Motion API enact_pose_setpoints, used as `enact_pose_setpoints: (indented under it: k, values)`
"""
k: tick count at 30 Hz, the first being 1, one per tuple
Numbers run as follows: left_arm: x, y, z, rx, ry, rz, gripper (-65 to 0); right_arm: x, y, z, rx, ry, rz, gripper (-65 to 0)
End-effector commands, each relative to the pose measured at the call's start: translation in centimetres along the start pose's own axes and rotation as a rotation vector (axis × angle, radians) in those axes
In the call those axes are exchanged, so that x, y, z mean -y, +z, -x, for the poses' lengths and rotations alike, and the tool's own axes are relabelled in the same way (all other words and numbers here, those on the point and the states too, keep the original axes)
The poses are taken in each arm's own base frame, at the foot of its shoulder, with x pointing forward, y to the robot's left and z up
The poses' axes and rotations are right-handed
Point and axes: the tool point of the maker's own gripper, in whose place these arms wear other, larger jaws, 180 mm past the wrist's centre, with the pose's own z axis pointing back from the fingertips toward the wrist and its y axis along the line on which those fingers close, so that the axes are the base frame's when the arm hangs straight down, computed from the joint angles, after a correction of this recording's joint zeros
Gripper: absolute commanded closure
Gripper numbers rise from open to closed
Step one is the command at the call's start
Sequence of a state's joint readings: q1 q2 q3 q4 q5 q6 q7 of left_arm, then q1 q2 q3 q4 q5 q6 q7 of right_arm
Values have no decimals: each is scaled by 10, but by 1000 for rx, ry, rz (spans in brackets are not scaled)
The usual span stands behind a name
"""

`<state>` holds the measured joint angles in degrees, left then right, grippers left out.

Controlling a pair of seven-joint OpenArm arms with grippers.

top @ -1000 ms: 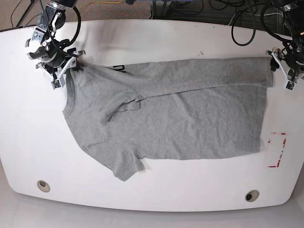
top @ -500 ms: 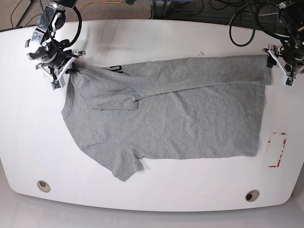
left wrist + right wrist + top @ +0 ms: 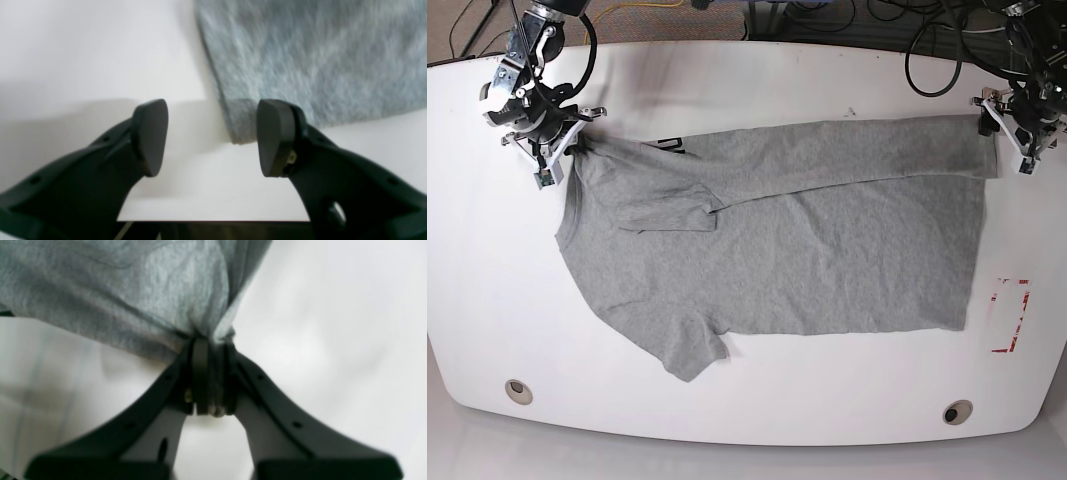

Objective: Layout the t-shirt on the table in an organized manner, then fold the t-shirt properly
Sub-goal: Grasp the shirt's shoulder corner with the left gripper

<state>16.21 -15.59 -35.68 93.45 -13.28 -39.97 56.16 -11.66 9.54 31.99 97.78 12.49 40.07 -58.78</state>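
Item: grey t-shirt (image 3: 807, 240), lying lengthwise on the white table (image 3: 747, 80) with its far long edge folded over toward the middle. The right gripper (image 3: 210, 350) sat at the shoulder corner by the collar, jaws pressed together on a bunched pinch of cloth; the left gripper (image 3: 211, 136) hovered well above the hem corner at the opposite end, jaws spread, holding nothing. Judgement: the left needed to close on that corner before both drew the cloth taut evenly

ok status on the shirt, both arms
Right tool shut on the t-shirt at its shoulder. Left tool open, off the hem corner. Top edge folded over; nothing in the way.
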Motion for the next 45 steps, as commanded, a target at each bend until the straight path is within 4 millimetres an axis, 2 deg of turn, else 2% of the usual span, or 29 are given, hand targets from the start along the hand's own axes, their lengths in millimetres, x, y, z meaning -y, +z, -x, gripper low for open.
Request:
enact_pose_setpoints:
  k: [1, 7, 13, 19, 21, 27, 30, 37, 45]
  values:
    - [-2, 3, -12, 32, -20, -3, -394, 5, 5, -9, 26, 13, 14, -49]
    - [2, 1, -12, 31, -20, 7, -394, 5, 5, -9, 26, 13, 14, -49]
    - [18, -5, -14, 27, -44, 43, -392, 5, 6, -9, 27, 14, 15, -49]
    - [18, -6, -13, 21, -52, 42, -382, 5, 6, -9, 27, 14, 15, -49]
    - [18, -6, -13, 21, -52, 42, -349, 6, 6, -9, 28, 13, 16, -49]
    - [20, -16, 3, -26, -28, 68, -153, 7, 6, -9, 27, 12, 18, -44]
    - [13, -18, 11, -55, -27, 64, -94, 7, 6, -9, 27, 15, 18, -44]
    - [9, -16, 15, -75, -45, 41, -39, 13, 8, -7, 17, 24, 32, -43]
    - [-2, -3, 16, -80, -91, 4, -32, 22, 15, 4, -13, 45, 55, -43]
